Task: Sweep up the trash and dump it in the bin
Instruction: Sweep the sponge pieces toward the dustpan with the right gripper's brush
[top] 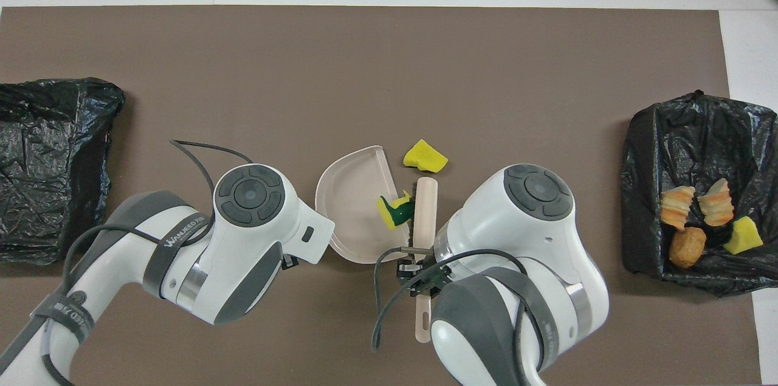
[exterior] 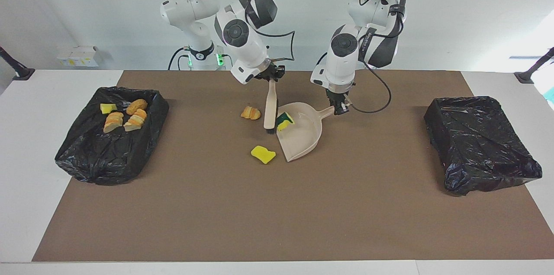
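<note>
Trash lies in three places. One green-and-yellow sponge (exterior: 284, 121) sits at the open lip of the dustpan (exterior: 303, 134), at the end of the lip nearer the robots, touching the bristles of the brush (exterior: 271, 108). A yellow chunk (exterior: 263, 154) lies on the brown mat (exterior: 277, 205), just outside the pan's mouth and farther from the robots than the brush. An orange bread piece (exterior: 250, 113) lies on the mat beside the brush, toward the right arm's end of the table. Four more scraps (exterior: 123, 117), three bread pieces and one yellow chunk, rest in the black-lined bin (exterior: 108, 153) at the right arm's end.

Right gripper (exterior: 269, 76): clamped on the brush handle, brush hanging at a clear slant with its bristles down at the pan's lip. Left gripper (exterior: 339, 108): closed on the dustpan's handle (exterior: 325, 113), pan flat on the mat.

A second black-lined bin (exterior: 480, 145) stands at the left arm's end of the table, well apart from the pan.
</note>
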